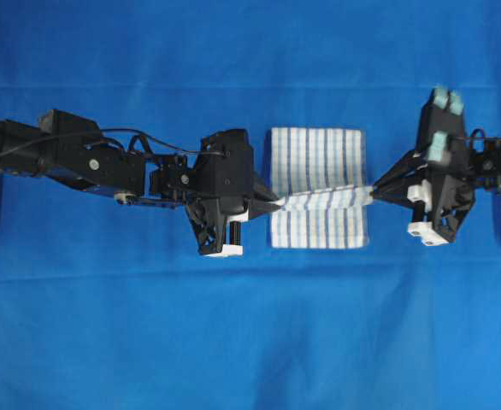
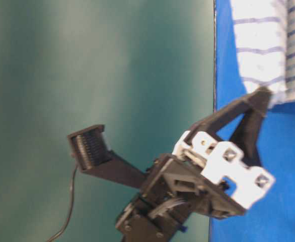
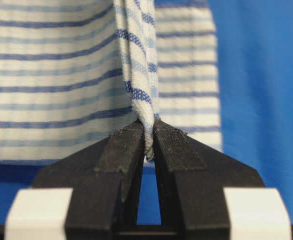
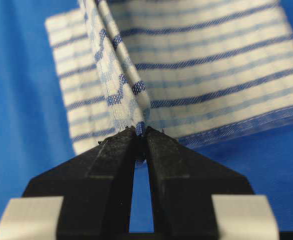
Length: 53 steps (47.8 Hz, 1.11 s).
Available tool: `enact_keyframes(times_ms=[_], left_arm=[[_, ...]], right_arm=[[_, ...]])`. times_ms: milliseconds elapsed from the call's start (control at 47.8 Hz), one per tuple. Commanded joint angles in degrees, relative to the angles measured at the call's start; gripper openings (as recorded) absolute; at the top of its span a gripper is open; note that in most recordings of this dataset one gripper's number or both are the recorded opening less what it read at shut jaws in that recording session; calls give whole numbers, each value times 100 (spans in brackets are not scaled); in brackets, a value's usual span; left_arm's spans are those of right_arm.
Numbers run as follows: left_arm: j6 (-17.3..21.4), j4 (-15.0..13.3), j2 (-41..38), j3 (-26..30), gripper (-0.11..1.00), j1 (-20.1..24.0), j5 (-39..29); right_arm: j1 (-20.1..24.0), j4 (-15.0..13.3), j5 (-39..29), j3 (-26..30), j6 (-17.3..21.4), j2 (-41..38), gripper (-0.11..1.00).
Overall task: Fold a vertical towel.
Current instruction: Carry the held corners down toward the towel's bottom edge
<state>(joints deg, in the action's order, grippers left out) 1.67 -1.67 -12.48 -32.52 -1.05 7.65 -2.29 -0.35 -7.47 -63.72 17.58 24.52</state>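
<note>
— Overhead first: where is the towel [image 1: 317,188]?
— Flat on the blue cloth [image 1: 250,342] over the table, near centre, stripes running 12 to 6. Pinched up into a ridge across the middle, running 9 to 3.

— And the jaws?
— Left gripper [image 1: 276,203] clamped on the ridge's 9 o'clock end, right gripper [image 1: 372,195] clamped on the 3 o'clock end. Equally near, 1 arm per end, facing each other along the ridge.

— Table-level view?
— Sideways and blurred. 1 gripper [image 2: 268,98], the left one, tip touching a corner of striped cloth [image 2: 263,45] at about 1 o'clock. Too blurred to judge the jaws here.

— Left wrist view?
— Jaws together on a thin upright fold [image 3: 139,75] rising toward 12 from the fingertips [image 3: 124,145]. Flat layer spread behind, mostly toward 9 and 12.

— Right wrist view?
— Same picture mirrored: fingertips [image 4: 159,142] shut on the fold [image 4: 114,80], which leans toward 11. Flat part fanning out toward 1 and 3.

— So what does the coming move turn on?
— Probably the ridge line. Held at both ends, crosswise to the stripes, so carrying it toward 12 or 6 in the overhead view should lay 1 half over the other. Needs both arms travelling level, or the crease skews.
</note>
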Motion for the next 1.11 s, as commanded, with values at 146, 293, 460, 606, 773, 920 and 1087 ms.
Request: enact_keyframes(times_ms=[146, 293, 460, 606, 773, 920, 1087], left_arm=[[-18, 0, -281, 35, 4, -149, 264], [-18, 0, -431, 53, 5, -158, 536], [-9, 0, -606, 88, 4, -149, 659], [-9, 0, -624, 141, 5, -149, 650], [-9, 0, -633, 176, 7, -158, 650], [-9, 0, -598, 202, 32, -167, 633], [0, 0, -378, 193, 47, -237, 527]], right_arm=[[220, -9, 290, -9, 79, -492, 10], [255, -9, 431, -26, 79, -659, 10], [255, -18, 563, -26, 70, -773, 10], [255, -18, 668, -9, 70, -861, 10], [255, -18, 747, 26, 70, -940, 10], [299, -26, 747, 62, 70, -940, 39], [369, -18, 642, 132, 70, -835, 65]])
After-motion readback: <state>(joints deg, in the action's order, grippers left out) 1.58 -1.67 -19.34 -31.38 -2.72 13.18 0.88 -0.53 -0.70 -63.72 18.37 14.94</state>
